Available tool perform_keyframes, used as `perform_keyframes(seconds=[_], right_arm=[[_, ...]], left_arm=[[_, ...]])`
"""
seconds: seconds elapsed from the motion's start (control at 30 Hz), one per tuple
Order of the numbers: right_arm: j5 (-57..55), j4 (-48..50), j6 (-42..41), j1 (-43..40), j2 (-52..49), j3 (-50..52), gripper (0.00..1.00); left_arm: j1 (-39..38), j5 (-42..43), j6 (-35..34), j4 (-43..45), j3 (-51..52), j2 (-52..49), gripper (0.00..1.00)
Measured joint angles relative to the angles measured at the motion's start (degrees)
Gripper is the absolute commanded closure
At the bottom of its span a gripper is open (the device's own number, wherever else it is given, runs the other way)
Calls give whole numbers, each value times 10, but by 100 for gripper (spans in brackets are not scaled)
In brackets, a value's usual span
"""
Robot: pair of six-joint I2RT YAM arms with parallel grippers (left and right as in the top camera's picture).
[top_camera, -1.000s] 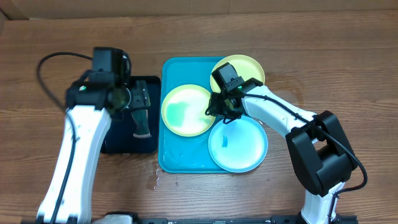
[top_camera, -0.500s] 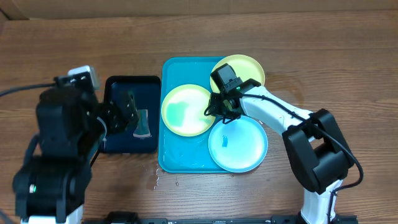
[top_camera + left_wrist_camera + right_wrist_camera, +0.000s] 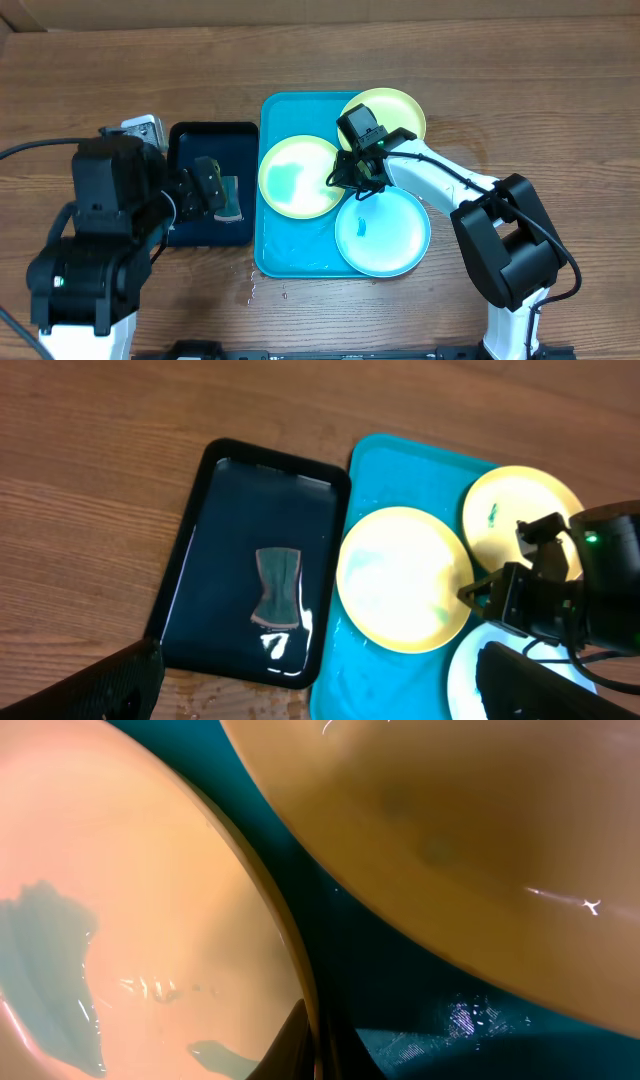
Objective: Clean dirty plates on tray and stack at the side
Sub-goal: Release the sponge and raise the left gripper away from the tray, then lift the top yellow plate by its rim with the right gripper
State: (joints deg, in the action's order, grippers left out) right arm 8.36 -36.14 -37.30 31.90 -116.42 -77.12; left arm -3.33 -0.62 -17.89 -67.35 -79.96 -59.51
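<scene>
**Overhead view:** the tray is shown on the wooden counter, carrying three plates. The central plate, yellow-green with a blue-green smear, lies at the tray's middle. The yellow plate overlaps the tray's far right corner, and the light blue plate overhangs its near right rim. The right gripper is set at the central plate's right edge. The left gripper hangs over a black tray just left of the tray. **Left wrist view:** the left gripper's fingers are seen spread wide with nothing held. A grey-green cloth lies in the black tray. **Right wrist view:** the right gripper is seen pinching the central plate's rim above the tray floor. A strip of bare tray separates this plate from the yellow plate.
</scene>
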Motion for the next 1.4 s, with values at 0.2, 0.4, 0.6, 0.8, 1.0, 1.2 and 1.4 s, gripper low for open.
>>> perform_keyframes(seconds=[0.2, 0.4, 0.6, 0.8, 1.0, 1.2, 1.4], right_arm=[[7, -39, 0, 0, 0, -14, 96], [6, -70, -1, 0, 12, -26, 96], [6, -88, 0, 0, 68, -41, 96], [5, -97, 0, 0, 83, -63, 96], [-22, -79, -3, 5, 83, -63, 96], [-47, -58, -5, 28, 83, -63, 96], [-73, -48, -5, 46, 83, -63, 96]], left_arm=[[0, 0, 0, 0, 0, -37, 0], [0, 0, 0, 0, 0, -79, 0], [0, 0, 0, 0, 0, -134, 0], [0, 0, 0, 0, 0, -189, 0], [0, 0, 0, 0, 0, -244, 0], [0, 0, 0, 0, 0, -296, 0], [0, 14, 0, 54, -2, -343, 0]])
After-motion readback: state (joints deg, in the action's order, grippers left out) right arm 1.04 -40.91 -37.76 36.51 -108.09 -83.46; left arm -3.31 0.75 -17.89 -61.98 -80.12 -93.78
